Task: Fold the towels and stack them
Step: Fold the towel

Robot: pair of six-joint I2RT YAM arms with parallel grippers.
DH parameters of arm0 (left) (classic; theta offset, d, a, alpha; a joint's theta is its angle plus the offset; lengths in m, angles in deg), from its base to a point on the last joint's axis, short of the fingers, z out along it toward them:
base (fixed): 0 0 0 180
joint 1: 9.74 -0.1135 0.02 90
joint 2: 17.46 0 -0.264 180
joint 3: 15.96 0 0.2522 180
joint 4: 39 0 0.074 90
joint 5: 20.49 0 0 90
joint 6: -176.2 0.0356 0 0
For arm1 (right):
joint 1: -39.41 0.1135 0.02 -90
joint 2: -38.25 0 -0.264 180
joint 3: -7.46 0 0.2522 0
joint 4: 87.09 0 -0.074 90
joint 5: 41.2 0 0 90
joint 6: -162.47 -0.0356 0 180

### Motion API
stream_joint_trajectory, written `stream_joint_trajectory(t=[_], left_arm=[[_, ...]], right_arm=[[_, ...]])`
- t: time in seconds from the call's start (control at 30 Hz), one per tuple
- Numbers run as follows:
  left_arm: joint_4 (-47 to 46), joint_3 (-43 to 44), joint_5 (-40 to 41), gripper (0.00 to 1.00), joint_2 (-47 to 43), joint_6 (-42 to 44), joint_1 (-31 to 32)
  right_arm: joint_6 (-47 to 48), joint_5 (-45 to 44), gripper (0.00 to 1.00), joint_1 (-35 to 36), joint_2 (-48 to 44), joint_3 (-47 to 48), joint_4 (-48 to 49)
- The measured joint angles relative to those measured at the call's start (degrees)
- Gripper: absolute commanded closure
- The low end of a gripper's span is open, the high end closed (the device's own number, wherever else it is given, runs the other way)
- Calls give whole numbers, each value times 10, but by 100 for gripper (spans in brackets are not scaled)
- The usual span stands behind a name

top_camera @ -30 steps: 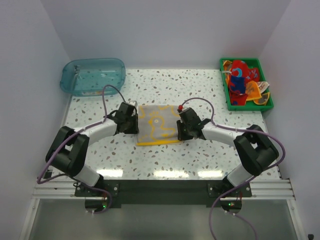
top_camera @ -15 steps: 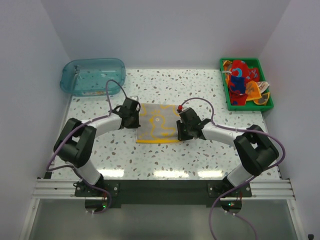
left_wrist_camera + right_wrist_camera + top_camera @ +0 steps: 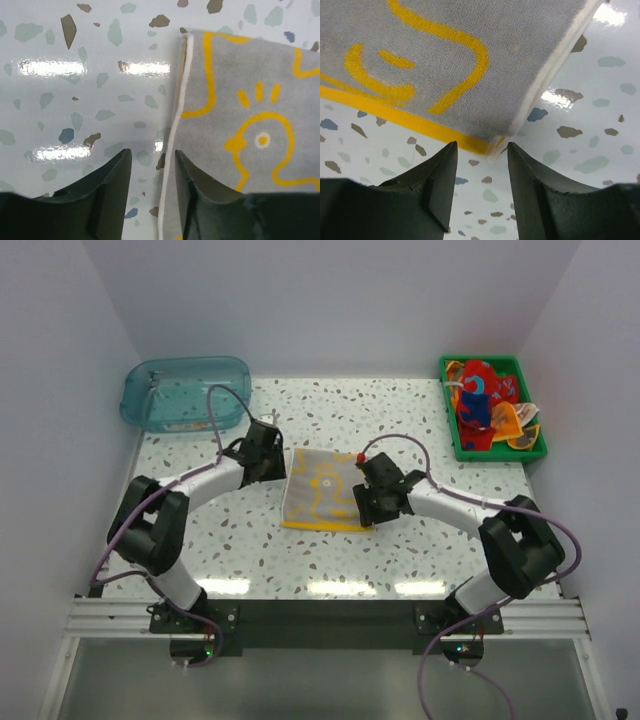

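A grey towel with a yellow duck (image 3: 322,490) lies flat on the speckled table between both arms. In the left wrist view the towel (image 3: 240,115) has its white left hem running between the fingers. My left gripper (image 3: 270,462) (image 3: 153,157) is open at the far left corner and grips nothing. My right gripper (image 3: 373,503) (image 3: 481,150) is open just off the near right corner of the towel (image 3: 470,60), whose edge there looks doubled. Several more towels (image 3: 480,400), red, blue and orange, are heaped in the tray.
The green tray (image 3: 482,360) sits at the back right corner. A clear blue tub (image 3: 185,390) stands at the back left. White walls close in the table on three sides, and the arm bases sit along the near edge.
Both grippers have opened and let go of the duck towel. The left gripper has moved away along the towel's left side to its far corner; the right shifted slightly toward the near corner.
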Motion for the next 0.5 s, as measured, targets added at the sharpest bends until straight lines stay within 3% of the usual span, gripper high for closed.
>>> stream_joint_trajectory(t=[0.13, 0.3, 0.5], left_arm=[[12, -2, -6, 48, -61, 1, 1], [17, -34, -38, 50, -159, 13, 9], [20, -101, -88, 57, -196, 40, 89]], right_arm=[[38, -18, 48, -2, -5, 87, -73], [105, -48, 50, -21, 2, 201, -92], [233, -46, 52, -63, 100, 298, -86]])
